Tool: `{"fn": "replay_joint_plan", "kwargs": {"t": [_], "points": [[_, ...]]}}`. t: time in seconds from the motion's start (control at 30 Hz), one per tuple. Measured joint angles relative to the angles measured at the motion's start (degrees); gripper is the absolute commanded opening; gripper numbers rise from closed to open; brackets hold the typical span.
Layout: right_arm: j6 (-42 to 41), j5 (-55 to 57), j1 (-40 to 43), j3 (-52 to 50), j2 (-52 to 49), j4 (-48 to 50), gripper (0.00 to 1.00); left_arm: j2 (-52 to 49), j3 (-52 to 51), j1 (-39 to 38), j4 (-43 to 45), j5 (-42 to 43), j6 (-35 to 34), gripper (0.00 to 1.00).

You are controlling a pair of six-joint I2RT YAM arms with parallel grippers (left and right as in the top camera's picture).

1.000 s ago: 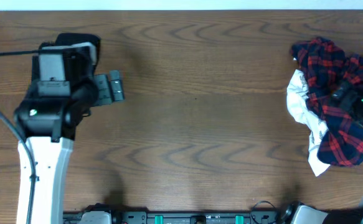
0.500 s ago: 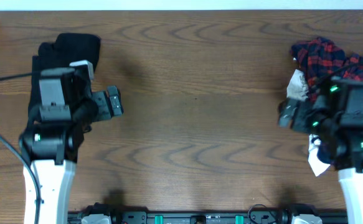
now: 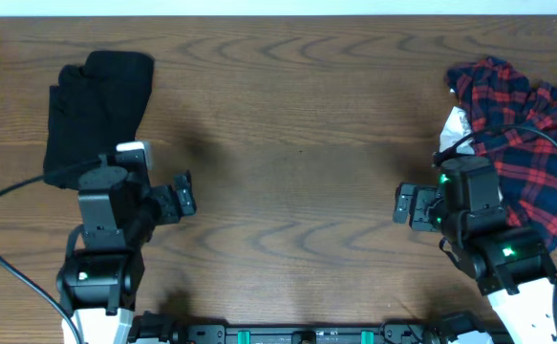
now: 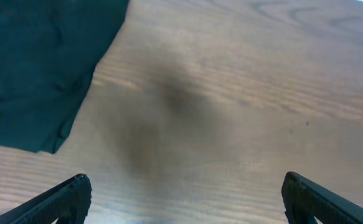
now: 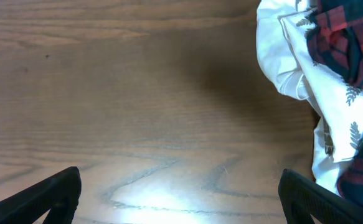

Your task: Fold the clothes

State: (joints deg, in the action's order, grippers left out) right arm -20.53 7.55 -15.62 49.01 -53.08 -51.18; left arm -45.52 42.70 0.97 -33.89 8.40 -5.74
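Two end effectors stand wide open above the wooden surface [image 3: 297, 115]. The left end effector [image 3: 184, 196] hangs just off the near corner of the black shirt [image 3: 96, 115], which lies at far left. The right end effector [image 3: 404, 205] points inward, with the plaid piece [image 3: 517, 134] and white piece [image 5: 306, 81] heaped beside its arm.

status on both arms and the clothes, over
Left end effector open, empty. Right end effector open, empty. Black garment flat, left; plaid pile heaped, right. Nothing in the way.
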Motion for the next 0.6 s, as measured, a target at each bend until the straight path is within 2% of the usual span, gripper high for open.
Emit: {"fn": "replay_joint_plan", "kwargs": {"t": [0.6], "points": [[-3.21,3.04,-1.40,-0.24,0.00,1.79,0.99,-5.03,-1.01,0.00,-0.42,-0.02,0.00,0.98]]}}
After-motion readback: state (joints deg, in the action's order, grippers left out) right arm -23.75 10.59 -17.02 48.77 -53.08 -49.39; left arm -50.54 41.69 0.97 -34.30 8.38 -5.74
